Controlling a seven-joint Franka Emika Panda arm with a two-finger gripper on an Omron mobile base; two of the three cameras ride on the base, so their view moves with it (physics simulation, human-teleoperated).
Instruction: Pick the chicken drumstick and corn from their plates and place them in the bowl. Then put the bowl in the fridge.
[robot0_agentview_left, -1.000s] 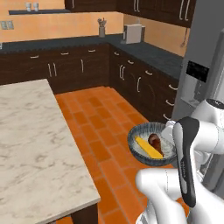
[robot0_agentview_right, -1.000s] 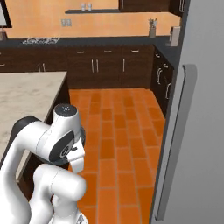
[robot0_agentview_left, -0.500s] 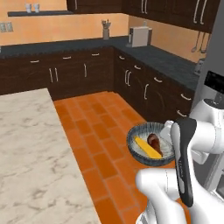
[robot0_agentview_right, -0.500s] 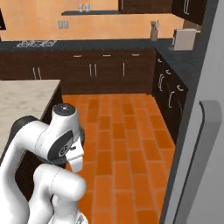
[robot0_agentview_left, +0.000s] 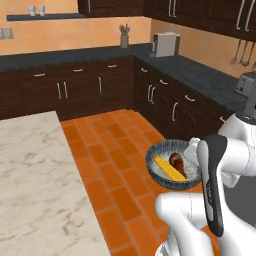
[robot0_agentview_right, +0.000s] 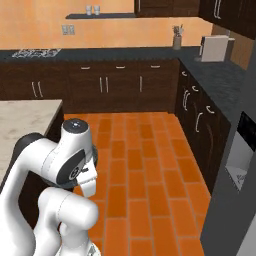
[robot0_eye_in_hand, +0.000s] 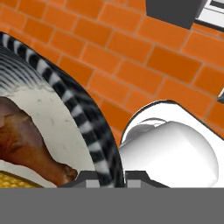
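Orange brick-pattern floor tiles (robot0_agentview_left: 110, 150) spread beneath us, ringed by dark wooden cabinets (robot0_agentview_left: 75, 90) under a dark counter top (robot0_agentview_left: 200, 80), with a pale marble island top (robot0_agentview_left: 35, 185) off to one side. We carry the round deep bowl with its dark speckled outside and lighter grey inside (robot0_agentview_left: 162, 167) aloft over the tiles; our gripper (robot0_eye_in_hand: 110, 177) is pinched shut on the bowl's rim, one dark finger tip (robot0_eye_in_hand: 87, 180) inside the wall and the other outside it, as the hand view shows. Inside the bowl, just beyond the inner finger tip, lies the dark reddish-brown cooked chicken drumstick (robot0_eye_in_hand: 26, 148), and the short yellow corn cob (robot0_agentview_left: 169, 169) rests right beside it, touching it. In the right base view the tall grey stainless-steel fridge (robot0_agentview_right: 235, 200) with its black dispenser panel (robot0_agentview_right: 242, 150) stands close by, its door standing open
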